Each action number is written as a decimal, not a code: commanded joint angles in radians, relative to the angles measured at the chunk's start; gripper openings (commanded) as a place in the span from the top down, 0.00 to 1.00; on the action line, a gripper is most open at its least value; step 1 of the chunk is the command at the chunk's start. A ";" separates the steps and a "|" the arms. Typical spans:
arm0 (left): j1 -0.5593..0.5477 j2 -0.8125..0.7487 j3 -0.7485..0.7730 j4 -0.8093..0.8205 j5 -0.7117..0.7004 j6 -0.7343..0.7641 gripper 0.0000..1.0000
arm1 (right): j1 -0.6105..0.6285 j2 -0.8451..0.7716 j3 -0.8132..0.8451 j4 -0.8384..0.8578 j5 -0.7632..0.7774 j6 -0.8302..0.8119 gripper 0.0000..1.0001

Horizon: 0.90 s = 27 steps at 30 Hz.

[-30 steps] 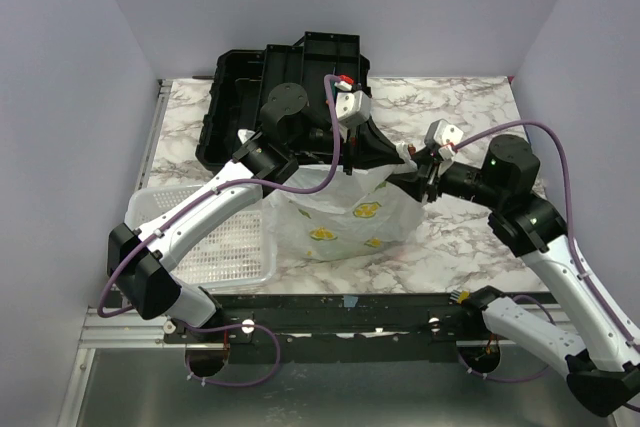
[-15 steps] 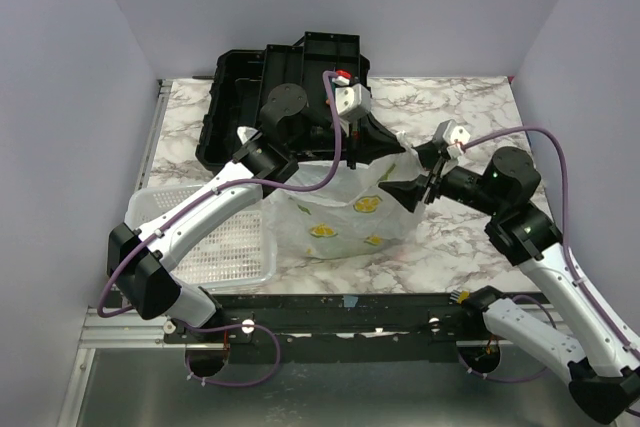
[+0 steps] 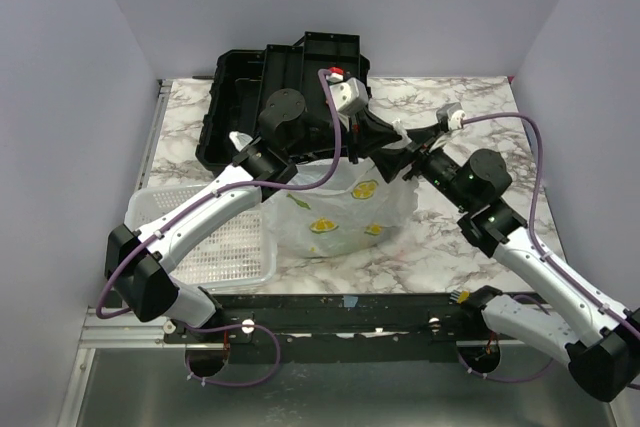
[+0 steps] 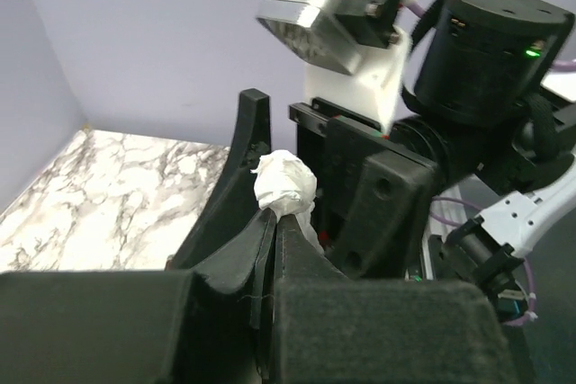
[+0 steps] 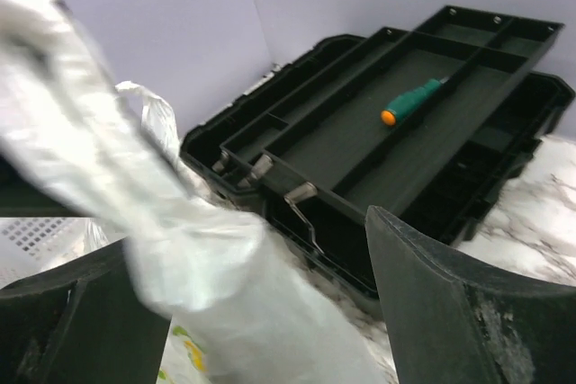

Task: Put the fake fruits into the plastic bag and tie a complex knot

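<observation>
The marbled surface (image 3: 480, 97) fills the middle of the top view. At its upper centre lies an open black toolbox (image 3: 300, 67). Low on the left sits a white perforated basket (image 3: 225, 247).

The plastic bag (image 3: 345, 209) stands at the centre of the surface, just right of the basket and below the toolbox. Its neck is drawn up towards the upper right. Yellow-green patches (image 3: 322, 225) show on its side; whether they are print or fruit inside I cannot tell.

The left arm (image 3: 210, 212) reaches from the lower left up over the bag. The right arm (image 3: 540, 267) comes in from the lower right. The 2 hands meet above the bag's upper right corner.

The left hand (image 4: 274, 222) is clamped tight. In its wrist view a bunched handle (image 4: 283, 182) of white plastic pokes out above the 2 closed fingers.

The right hand (image 5: 252, 312) stands wide, with 1 finger at each lower corner of its wrist view. A stretch of the bag's plastic runs down between them, and neither finger pinches it.

In that same view a green-handled screwdriver (image 5: 414, 101) with an orange tip lies in the toolbox's upper tray, in the upper right of the frame.
</observation>
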 commanded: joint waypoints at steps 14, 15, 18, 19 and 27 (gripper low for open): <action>-0.023 -0.044 -0.080 0.059 -0.288 -0.122 1.00 | 0.136 0.182 -0.033 0.227 0.444 -0.040 0.37; -0.024 -0.046 -0.084 0.066 -0.282 -0.131 1.00 | 0.136 0.192 -0.047 0.251 0.444 -0.041 0.38; -0.030 -0.057 -0.094 0.089 -0.273 -0.158 1.00 | 0.138 0.217 -0.099 0.313 0.419 -0.060 0.41; -0.030 -0.059 -0.093 0.093 -0.265 -0.163 1.00 | 0.138 0.225 -0.115 0.318 0.415 -0.066 0.45; 0.027 -0.111 -0.082 -0.016 -0.138 -0.076 0.77 | 0.138 0.113 -0.195 0.205 0.281 -0.099 0.99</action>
